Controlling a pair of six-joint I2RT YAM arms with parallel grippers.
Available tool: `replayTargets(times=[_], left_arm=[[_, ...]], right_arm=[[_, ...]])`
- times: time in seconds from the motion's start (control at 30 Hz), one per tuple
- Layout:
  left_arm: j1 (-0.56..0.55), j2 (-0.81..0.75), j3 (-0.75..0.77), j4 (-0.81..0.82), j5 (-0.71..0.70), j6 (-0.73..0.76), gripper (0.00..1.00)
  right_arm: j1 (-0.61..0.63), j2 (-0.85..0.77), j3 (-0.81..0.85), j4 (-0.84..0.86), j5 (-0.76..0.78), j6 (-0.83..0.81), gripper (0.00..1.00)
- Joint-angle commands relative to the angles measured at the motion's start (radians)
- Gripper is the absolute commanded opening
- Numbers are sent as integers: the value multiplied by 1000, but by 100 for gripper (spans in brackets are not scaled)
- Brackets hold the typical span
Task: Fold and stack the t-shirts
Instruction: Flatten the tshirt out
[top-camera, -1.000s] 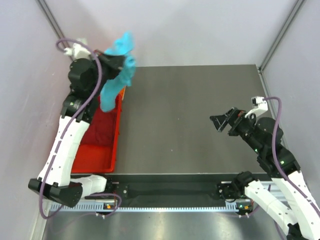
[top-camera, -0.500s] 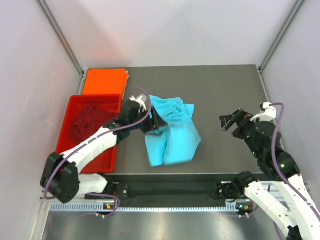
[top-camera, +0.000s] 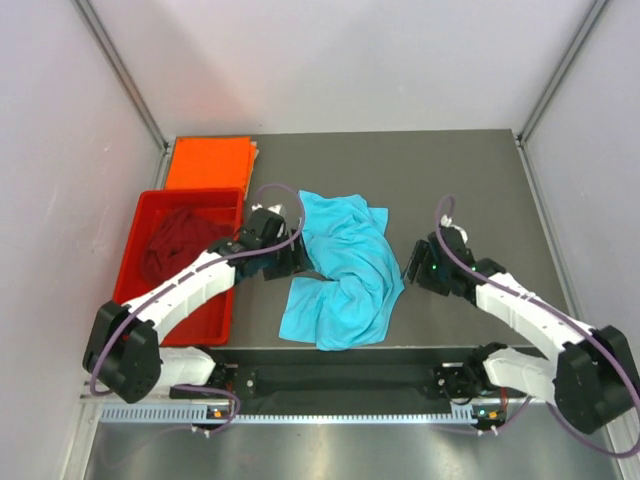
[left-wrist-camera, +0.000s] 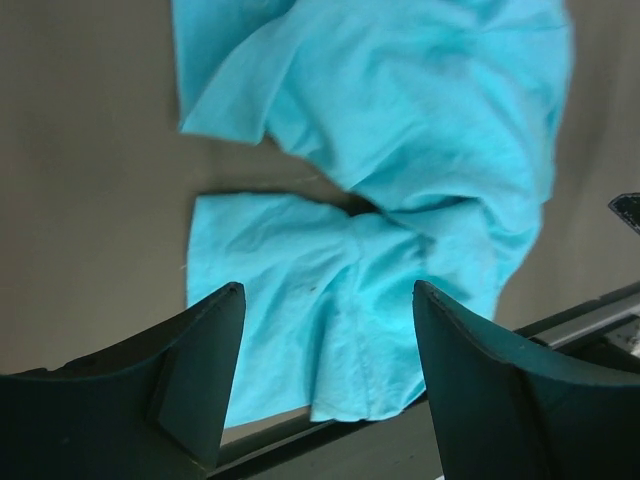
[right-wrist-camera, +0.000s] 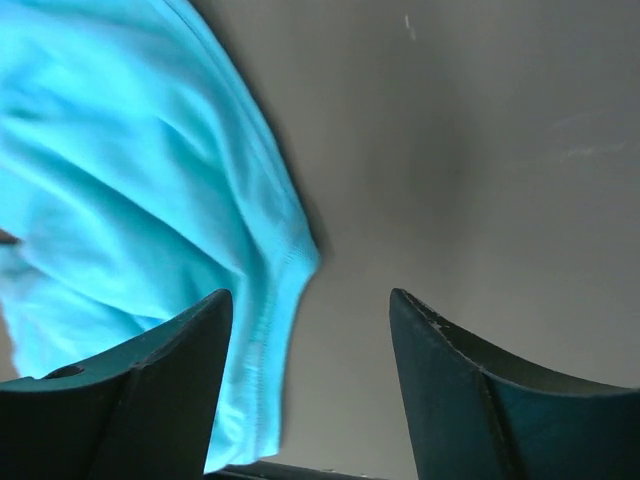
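A turquoise t-shirt (top-camera: 340, 275) lies crumpled on the middle of the table, its near part bunched toward the front edge. My left gripper (top-camera: 292, 256) is low at its left edge, jaws open with nothing gripped; in the left wrist view the turquoise t-shirt (left-wrist-camera: 400, 130) spreads beyond the left gripper (left-wrist-camera: 328, 292). My right gripper (top-camera: 416, 268) stands open at the shirt's right edge. In the right wrist view the shirt's hem (right-wrist-camera: 270, 300) lies between the fingers of the right gripper (right-wrist-camera: 308, 296), near the left one. An orange t-shirt (top-camera: 208, 163) lies folded at the back left. A maroon t-shirt (top-camera: 175, 245) is heaped in the tray.
The red plastic tray (top-camera: 228, 300) stands along the table's left side, partly under my left arm. Bare grey tabletop (top-camera: 450, 180) stretches behind and to the right of the turquoise shirt. The table's front rail runs close under the shirt's near edge.
The left arm swung the turquoise shirt down from above the tray onto the table and let it go. The right arm moved left to the shirt's right edge, its jaws narrower.
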Motion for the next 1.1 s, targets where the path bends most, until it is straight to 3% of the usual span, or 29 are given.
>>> replayTargets(times=[0.0,0.3,0.4,0.5,0.57,0.6,0.63,0.8,1.07], left_arm=[[0,15,-67,-56,-28,-23,72],[-2,21,-195,2,2,-86,67],[-2,6,-200,13,6,-83,67],[-2,-5,-154,7,-5,-66,67],[0,6,-82,-31,-49,-54,68],[1,24,-56,-45,-54,-46,68],[5,33,-28,-71,-58,-28,68],[28,78,106,-107,-86,8,68],[75,154,185,-28,-54,6,69]], right_arm=[[9,32,-42,152,-70,20,64],[10,176,-114,387,-146,-30,61],[9,215,-131,442,-148,-11,54],[6,262,-94,467,-120,-26,41],[-11,310,-40,455,-94,-48,26],[-22,325,-19,417,-61,-60,18],[-55,354,25,398,-41,-91,0],[-203,428,176,263,25,-201,0],[-398,713,657,106,136,-300,0]])
